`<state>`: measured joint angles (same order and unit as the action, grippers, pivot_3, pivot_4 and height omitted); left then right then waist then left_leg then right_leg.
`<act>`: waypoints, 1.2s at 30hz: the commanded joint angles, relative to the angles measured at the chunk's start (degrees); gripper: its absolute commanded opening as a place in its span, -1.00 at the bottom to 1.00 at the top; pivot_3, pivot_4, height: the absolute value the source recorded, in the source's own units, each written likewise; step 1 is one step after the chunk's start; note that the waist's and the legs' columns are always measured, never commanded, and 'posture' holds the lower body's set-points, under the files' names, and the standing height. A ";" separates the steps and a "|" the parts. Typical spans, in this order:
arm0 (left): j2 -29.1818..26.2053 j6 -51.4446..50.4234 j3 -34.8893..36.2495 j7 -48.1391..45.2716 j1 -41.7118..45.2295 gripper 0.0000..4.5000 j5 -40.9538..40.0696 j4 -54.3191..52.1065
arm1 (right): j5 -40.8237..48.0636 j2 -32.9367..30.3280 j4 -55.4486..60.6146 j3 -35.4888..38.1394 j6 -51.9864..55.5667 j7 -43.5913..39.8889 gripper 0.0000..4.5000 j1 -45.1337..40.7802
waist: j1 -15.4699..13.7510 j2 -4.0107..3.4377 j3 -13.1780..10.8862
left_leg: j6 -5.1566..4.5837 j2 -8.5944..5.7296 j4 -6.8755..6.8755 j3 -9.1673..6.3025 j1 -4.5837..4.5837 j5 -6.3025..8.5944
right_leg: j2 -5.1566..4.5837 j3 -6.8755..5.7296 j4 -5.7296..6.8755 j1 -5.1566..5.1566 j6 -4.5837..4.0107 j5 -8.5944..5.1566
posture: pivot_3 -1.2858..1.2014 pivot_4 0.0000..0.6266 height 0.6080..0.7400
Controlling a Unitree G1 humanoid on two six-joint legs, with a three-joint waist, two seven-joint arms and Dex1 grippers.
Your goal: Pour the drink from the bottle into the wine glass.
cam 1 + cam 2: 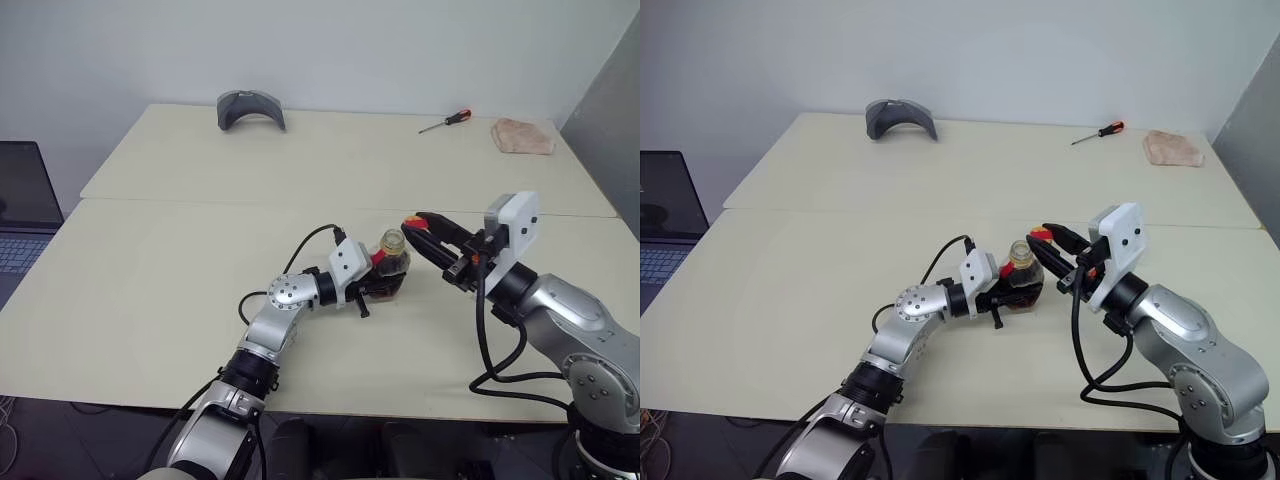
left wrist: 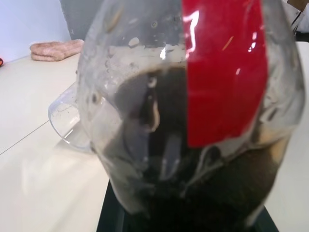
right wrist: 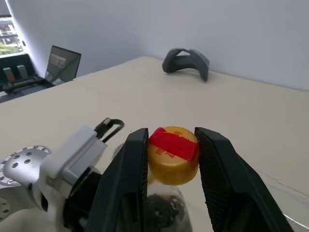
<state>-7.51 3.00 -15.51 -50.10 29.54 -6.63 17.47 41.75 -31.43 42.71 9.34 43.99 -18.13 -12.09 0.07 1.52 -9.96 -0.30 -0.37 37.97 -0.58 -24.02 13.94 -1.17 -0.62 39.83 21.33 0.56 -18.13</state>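
In the left eye view, the bottle [image 1: 391,262] stood upright on the tabletop [image 1: 150,300] near the middle, its neck open, with the left hand [image 1: 385,285] pressed onto its body from nine o'clock. At three o'clock of the neck, the right hand [image 1: 418,226] hovered off the tabletop, pinching the yellow cap [image 1: 411,221] between its black fingers, apart from the bottle. Toward twelve o'clock, at the far edge, lay a grey curved object [image 1: 250,107], a screwdriver [image 1: 446,121] and a folded cloth [image 1: 523,135]; a laptop [image 1: 20,205] sat at nine o'clock. The left wrist view showed the bottle's red label strip [image 2: 223,72] close up, dark drink [image 2: 212,193] low in the body, and a clear glass rim [image 2: 65,123] behind it. The right wrist view showed the cap, red tape across it, clamped between two fingers [image 3: 128,181], above the bottle's open neck.
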 commanded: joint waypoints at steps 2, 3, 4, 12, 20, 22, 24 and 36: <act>0.56 1.37 0.44 0.39 0.50 -0.68 -0.66 -1.52 | -4.28 -6.82 -1.37 7.20 -2.94 -5.33 -0.47 10.34 | -0.52 0.00 0.00 | 0.00 0.00 0.00 -0.03 -0.02 0.00 | 0.00 -0.05 -0.13 -0.06 0.00 0.00 | 0.03 -0.52 1.00; 0.67 1.44 0.45 0.49 0.58 -0.68 -0.65 -1.43 | -5.37 -7.08 -2.56 8.17 -4.01 -5.34 -0.47 12.24 | -0.54 0.01 0.00 | 0.00 0.00 -0.01 -0.02 -0.03 0.00 | 0.00 -0.05 -0.19 -0.09 0.00 0.00 | 0.03 -0.52 1.00; 0.76 1.47 0.47 0.57 0.66 -0.68 -0.67 -1.38 | -7.33 -7.28 -4.10 8.85 -5.52 -5.07 -0.47 13.96 | -0.52 0.00 0.00 | -0.01 0.00 -0.01 -0.03 -0.02 0.00 | 0.00 -0.05 -0.23 -0.12 0.00 0.00 | 0.03 -0.52 1.00; 1.27 1.86 0.32 0.76 0.90 -0.68 -0.54 -0.69 | -26.46 -1.50 -20.30 6.87 -18.07 4.47 -0.47 19.45 | 0.02 -0.02 0.01 | 0.00 0.04 -0.02 0.11 0.14 0.00 | 0.06 0.07 -0.03 -0.10 0.04 0.02 | 0.03 -0.52 1.00; 1.09 1.80 0.74 1.27 0.91 -0.68 -0.43 -0.99 | -27.81 3.67 -28.22 8.65 -18.88 5.91 -0.13 18.40 | -0.01 -0.15 0.04 | 0.01 0.03 0.01 0.20 0.15 -0.01 | 0.05 0.15 0.07 -0.05 0.04 0.02 | 0.03 -0.52 1.00; 0.99 1.65 0.83 1.55 0.67 -0.68 -0.42 -1.20 | -27.37 3.98 -29.77 9.10 -19.42 4.83 0.14 19.15 | -0.04 -0.15 0.04 | 0.01 0.03 0.00 0.21 0.14 -0.01 | 0.04 0.15 0.06 -0.06 0.04 0.02 | 0.03 -0.52 1.00; 0.99 1.66 0.88 1.86 0.60 -0.68 -0.38 -1.22 | -26.80 4.26 -30.42 9.04 -19.93 3.39 0.47 19.99 | -0.05 -0.16 0.05 | 0.01 0.03 0.00 0.21 0.14 -0.01 | 0.03 0.15 0.05 -0.06 0.04 0.01 | 0.03 -0.52 1.00; 0.28 6.40 6.14 12.40 2.10 -0.68 1.45 2.54 | -27.09 4.79 -19.75 6.81 -26.96 -1.47 1.00 22.69 | 0.15 -0.18 0.05 | 0.01 0.04 0.00 0.15 0.17 -0.01 | 0.05 0.12 0.08 -0.06 0.05 0.01 | 0.03 -0.52 1.00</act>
<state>-7.17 6.58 -11.80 -40.77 29.86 -5.56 20.72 13.14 -26.01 16.38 16.97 19.71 -16.98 11.39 0.22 1.34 -9.91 -0.29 -0.32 37.96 -0.39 -23.85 13.94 -1.11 -0.46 39.92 21.33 0.61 -18.12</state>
